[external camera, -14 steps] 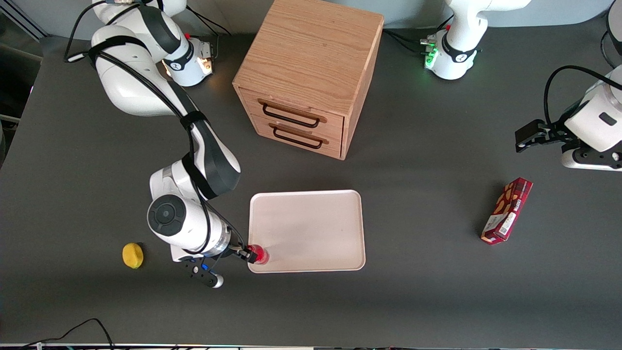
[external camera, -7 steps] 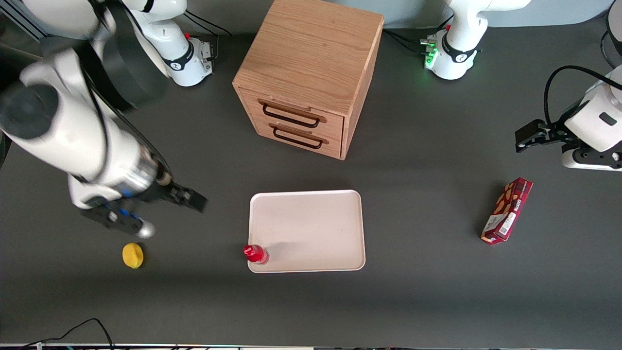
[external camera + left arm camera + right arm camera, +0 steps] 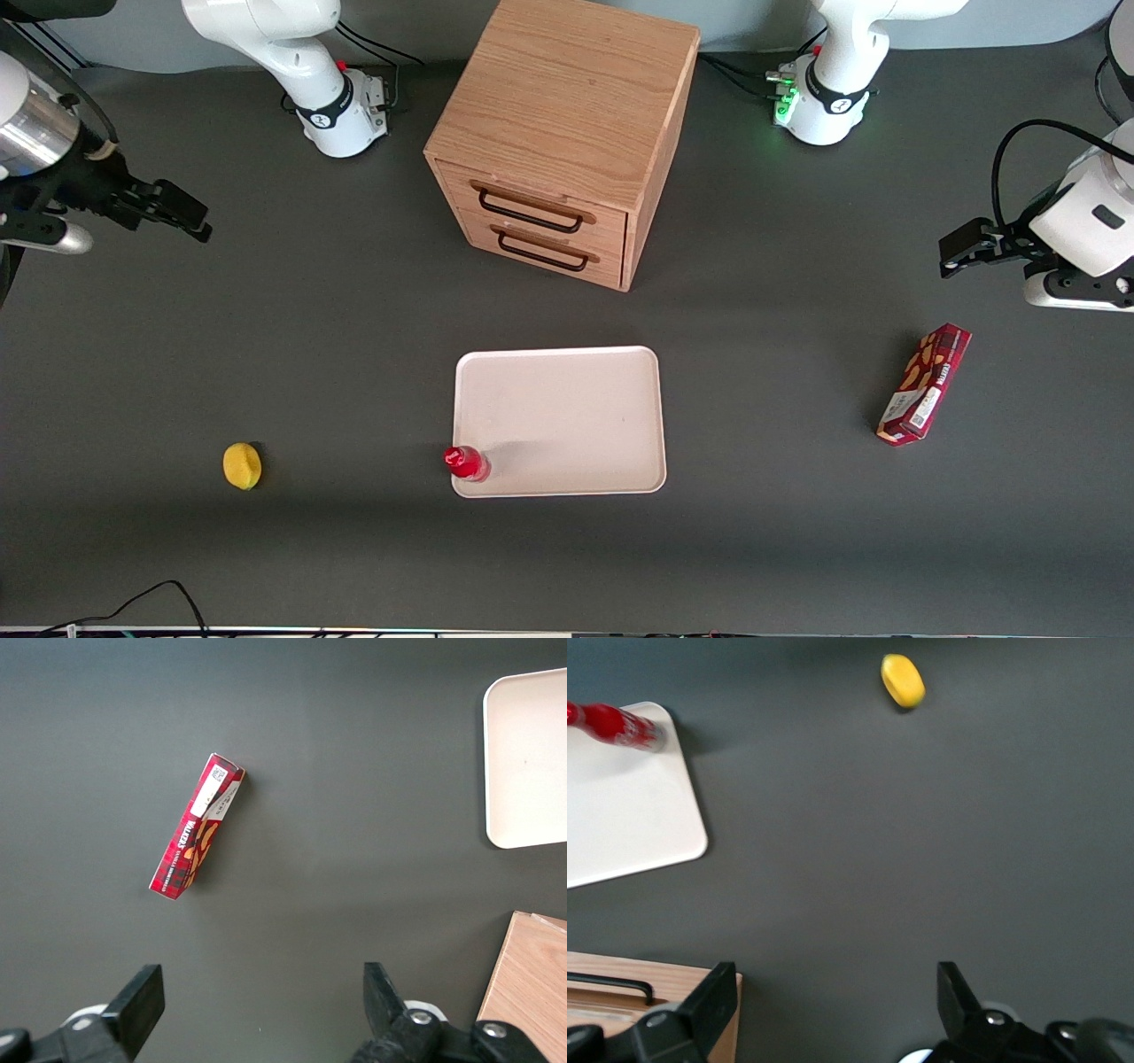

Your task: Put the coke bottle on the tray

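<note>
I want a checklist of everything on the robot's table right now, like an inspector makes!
Surface: dark grey table.
Job's things: small red coke bottle stands upright in a corner of the large cream-white tray.
Clutter: yellow lemon-shaped object toward the working arm's end; dark red snack box toward the parked arm's end; wooden two-drawer cabinet, drawers shut.
Grippers: right arm's tool open, empty, raised well away from the tray.
Cables: black cable at the table edge nearest the camera.
Surroundings: pale wall behind the table.

A red coke bottle (image 3: pixel 466 462), cream-white tray (image 3: pixel 567 416), yellow lemon (image 3: pixel 242 465), dark-red patterned box (image 3: pixel 923 383), oak-grained cabinet (image 3: pixel 567 133), and black tool (image 3: pixel 182 213) sit over a charcoal table (image 3: pixel 797 532).
</note>
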You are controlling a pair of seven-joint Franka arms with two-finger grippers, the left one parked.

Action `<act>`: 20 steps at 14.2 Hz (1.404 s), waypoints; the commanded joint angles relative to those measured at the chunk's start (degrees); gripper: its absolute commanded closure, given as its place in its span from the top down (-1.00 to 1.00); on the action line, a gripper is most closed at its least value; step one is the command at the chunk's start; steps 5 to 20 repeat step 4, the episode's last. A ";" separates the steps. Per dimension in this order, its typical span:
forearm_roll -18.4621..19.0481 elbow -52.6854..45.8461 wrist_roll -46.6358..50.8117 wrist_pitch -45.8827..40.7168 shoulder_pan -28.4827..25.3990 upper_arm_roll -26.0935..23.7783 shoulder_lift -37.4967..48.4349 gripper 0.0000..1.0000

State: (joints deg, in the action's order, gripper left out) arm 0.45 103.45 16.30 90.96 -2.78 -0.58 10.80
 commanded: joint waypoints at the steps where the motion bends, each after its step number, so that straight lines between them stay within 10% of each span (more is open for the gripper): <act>1: -1.15 7.73 -1.27 3.18 -0.21 0.32 5.02 1.00; 20: -1.68 1.51 -0.13 -0.32 -0.21 0.32 1.60 1.00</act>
